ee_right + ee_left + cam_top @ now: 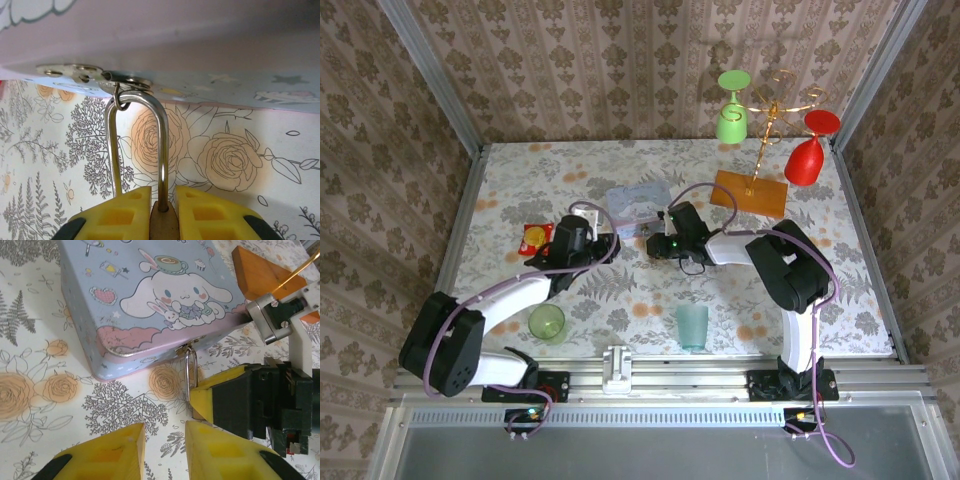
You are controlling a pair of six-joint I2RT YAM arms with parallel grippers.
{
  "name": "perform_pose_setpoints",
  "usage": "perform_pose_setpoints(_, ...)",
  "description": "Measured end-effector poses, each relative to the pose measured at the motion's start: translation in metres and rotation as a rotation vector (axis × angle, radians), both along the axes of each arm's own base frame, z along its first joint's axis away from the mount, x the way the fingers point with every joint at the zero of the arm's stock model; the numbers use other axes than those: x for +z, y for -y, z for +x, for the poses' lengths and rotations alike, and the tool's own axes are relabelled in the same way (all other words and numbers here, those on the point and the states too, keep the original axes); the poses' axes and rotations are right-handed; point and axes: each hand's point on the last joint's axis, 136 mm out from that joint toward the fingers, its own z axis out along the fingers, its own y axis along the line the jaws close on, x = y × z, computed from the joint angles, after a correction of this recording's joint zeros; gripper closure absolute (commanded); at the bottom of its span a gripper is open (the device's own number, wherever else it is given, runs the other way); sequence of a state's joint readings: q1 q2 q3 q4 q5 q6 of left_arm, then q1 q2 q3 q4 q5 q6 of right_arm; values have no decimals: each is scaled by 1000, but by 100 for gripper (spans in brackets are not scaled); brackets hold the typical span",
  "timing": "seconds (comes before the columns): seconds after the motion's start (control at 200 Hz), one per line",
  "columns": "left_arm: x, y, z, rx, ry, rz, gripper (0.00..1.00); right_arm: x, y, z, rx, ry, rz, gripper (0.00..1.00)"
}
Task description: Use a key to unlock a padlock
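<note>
Padlock (161,150) hangs from tin's (210,45) 6 o'clock edge, right gripper (163,200) clamped on its body. Left gripper's (165,452) jaws stand slightly apart; key hold I cannot tell. Unlocking outstanding.

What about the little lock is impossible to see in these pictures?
- Padlock body: right wrist view, pinched between the right tool's fingers and cut off by the bottom edge; keyhole hidden.
- Left wrist view: the right tool covers everything below the shackle.
- Top view: too small, lost between tin and tool.
</note>
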State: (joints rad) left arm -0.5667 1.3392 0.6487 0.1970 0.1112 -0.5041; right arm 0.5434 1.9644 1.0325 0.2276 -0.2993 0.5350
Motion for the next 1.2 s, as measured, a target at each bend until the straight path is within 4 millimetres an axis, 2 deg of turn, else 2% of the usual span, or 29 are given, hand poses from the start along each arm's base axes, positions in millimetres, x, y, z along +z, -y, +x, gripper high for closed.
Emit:
perform_pose_setpoints(0.12,19,7,14,-18,38,32,72,2,0,0,-33,2,41,86)
perform_pose_setpoints(0.235,46,23,41,-52,110,63,71,4,0,0,-66,4,86,88)
perform_pose_setpoints(0.335,54,39,64,-100,144,100,70,5,0,1,-98,-9,122,89)
perform_pose_setpoints(0.4,47,52,78,-143,138,133,70,4,0,-1,-117,-21,143,90)
perform_pose_setpoints(0.505,25,65,95,-195,113,197,69,1,2,-3,-136,-30,176,90)
perform_pose_setpoints(0.625,1,74,101,-242,87,306,68,2,2,-5,-138,-21,208,91)
perform_pose_setpoints(0.775,-13,83,103,-287,96,411,69,4,2,-5,-151,-12,243,93)
perform_pose_setpoints(0.895,-27,81,102,-298,89,479,71,4,1,-5,-168,1,286,94)
perform_pose_setpoints(1.2,-28,79,104,-280,129,487,73,16,0,-4,-191,71,353,96)
